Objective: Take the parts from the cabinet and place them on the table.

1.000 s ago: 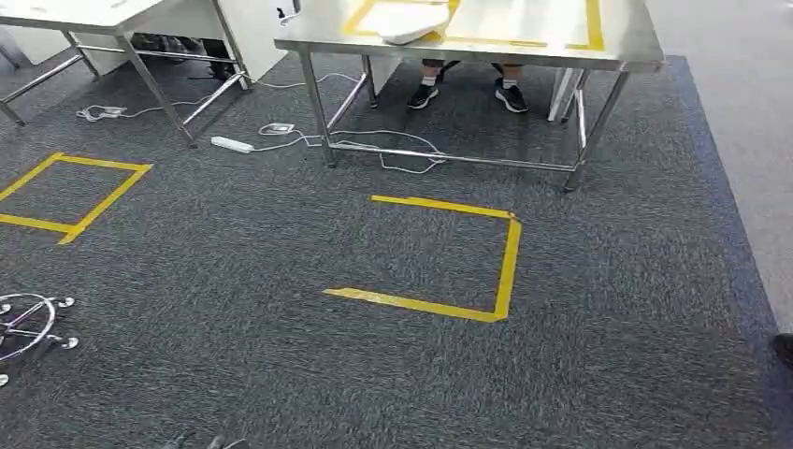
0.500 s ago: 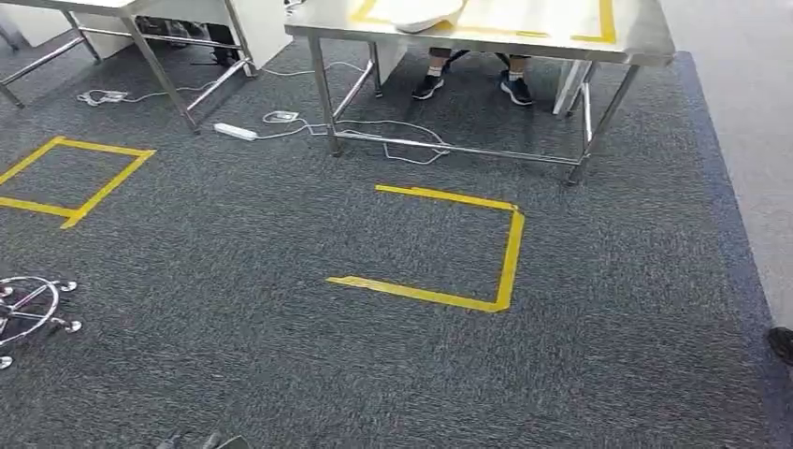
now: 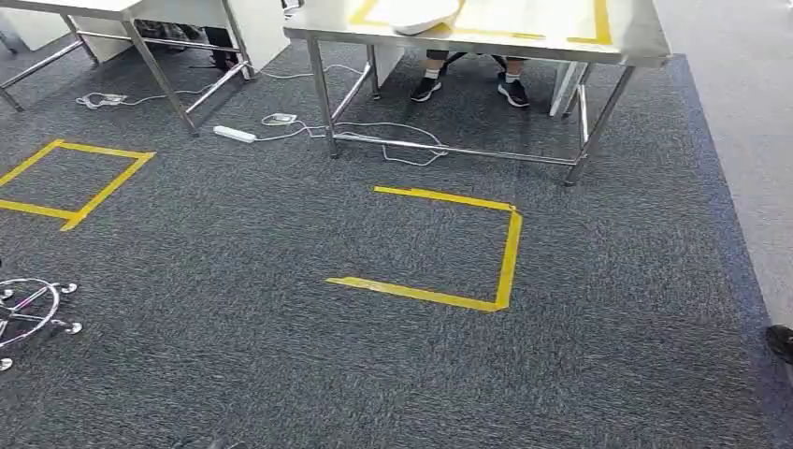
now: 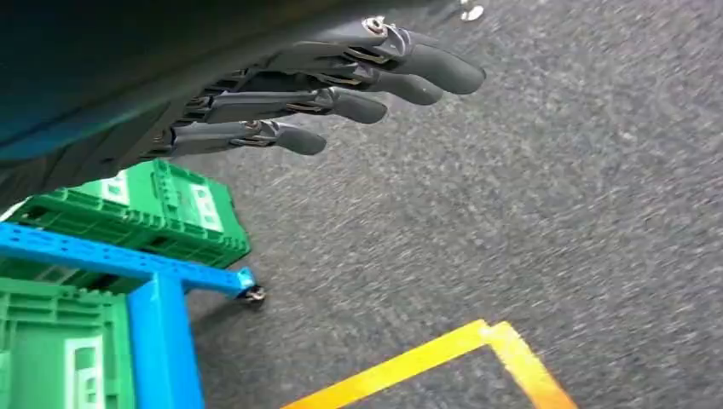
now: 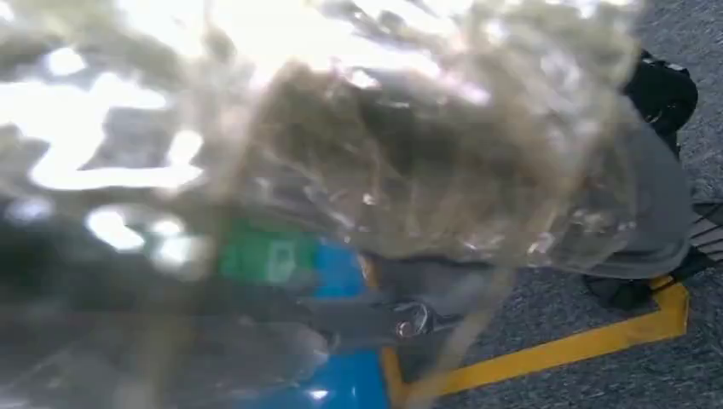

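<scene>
Clear crinkled plastic around the right hand (image 5: 648, 213), not gripped, well short of the table (image 3: 636, 42). Left hand (image 4: 341, 94) empty, fingers straight and apart, hanging near green crates (image 4: 145, 213) on a blue cabinet frame (image 4: 162, 332). Nothing being carried, by the look of it; next, taking a part from the cabinet.

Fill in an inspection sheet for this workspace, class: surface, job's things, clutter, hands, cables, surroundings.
Surface: steel table ahead, marked with yellow tape.
Job's things: clear plastic around the right hand; white part on the table.
Clutter: chair base on the carpet.
Hands: left hand holds nothing, fingers extended; right hand hidden behind the plastic.
Cables: power strip and white cables under the tables.
Surroundings: green crates, blue frame, a seated person's shoes.
</scene>
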{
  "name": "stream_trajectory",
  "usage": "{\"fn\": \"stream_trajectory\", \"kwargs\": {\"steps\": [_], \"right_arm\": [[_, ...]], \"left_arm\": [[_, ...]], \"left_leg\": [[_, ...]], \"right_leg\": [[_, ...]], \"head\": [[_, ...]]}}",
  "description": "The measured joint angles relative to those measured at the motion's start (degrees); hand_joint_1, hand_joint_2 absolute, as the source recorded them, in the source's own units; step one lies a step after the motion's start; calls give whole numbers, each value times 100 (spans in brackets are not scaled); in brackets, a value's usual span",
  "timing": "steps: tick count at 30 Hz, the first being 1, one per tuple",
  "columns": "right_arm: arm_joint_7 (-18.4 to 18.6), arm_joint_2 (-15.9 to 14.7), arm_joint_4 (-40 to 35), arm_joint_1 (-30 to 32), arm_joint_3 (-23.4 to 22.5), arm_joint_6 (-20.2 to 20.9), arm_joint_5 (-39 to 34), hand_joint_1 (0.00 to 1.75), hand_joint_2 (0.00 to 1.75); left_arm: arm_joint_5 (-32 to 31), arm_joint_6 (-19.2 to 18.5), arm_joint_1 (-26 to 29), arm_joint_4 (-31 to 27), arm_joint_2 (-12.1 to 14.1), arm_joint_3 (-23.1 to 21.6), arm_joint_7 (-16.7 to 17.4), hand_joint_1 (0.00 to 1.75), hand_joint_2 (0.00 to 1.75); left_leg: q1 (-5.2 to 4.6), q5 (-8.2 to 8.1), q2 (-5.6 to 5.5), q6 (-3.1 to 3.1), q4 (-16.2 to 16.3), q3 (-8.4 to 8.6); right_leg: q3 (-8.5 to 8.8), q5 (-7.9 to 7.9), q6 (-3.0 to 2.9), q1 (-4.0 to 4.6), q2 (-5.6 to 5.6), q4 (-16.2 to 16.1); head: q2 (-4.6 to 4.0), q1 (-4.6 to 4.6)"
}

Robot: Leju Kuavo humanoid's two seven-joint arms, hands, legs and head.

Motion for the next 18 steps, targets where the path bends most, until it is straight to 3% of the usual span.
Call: {"fn": "stream_trajectory", "kwargs": {"steps": [8, 12, 13, 14, 16, 17, 18], "right_arm": [[0, 0, 138, -99, 120, 0, 0, 0, 0], [0, 0, 175, -116, 125, 0, 0, 0, 0], [0, 0, 183, -118, 124, 0, 0, 0, 0], [2, 0, 190, -111, 129, 0, 0, 0, 0], [2, 0, 216, -125, 129, 0, 0, 0, 0], [2, 0, 234, -132, 129, 0, 0, 0, 0], [2, 0, 249, -128, 131, 0, 0, 0, 0]], "left_arm": [[544, 0, -36, 138, 57, -402, -11, 0, 0], [706, 2, -38, 166, 96, -562, -37, 0, 0], [723, 2, -43, 168, 94, -590, -44, 0, 0], [749, 2, -48, 173, 105, -623, -61, 0, 0], [848, 2, -61, 181, 107, -684, -85, 0, 0], [882, 2, -58, 192, 107, -717, -103, 0, 0], [905, 4, -58, 203, 107, -743, -105, 0, 0]], "left_leg": [[-7, -1, 0, 8, 33, -14], [-2, 25, -15, 66, 10, -55], [55, 88, -19, 107, -71, -29], [54, 109, -40, 132, -81, -44], [54, 135, -81, 150, -73, -106], [51, 143, -106, 140, -70, -128], [52, 151, -147, 127, -57, -149]], "right_leg": [[-16, 15, 32, -5, -4, 3], [31, 32, 81, -6, -35, -4], [-26, -38, 97, -2, -30, 47], [-106, -216, 117, 1, 6, 235], [-519, -703, 156, -45, 35, 1111], [-737, -876, 168, -57, 36, 1565], [-888, -917, 187, -68, 36, 1858]], "head": [[0, 0], [0, -4], [0, -9], [-2, 33], [0, 46], [0, 46], [0, 46]]}}
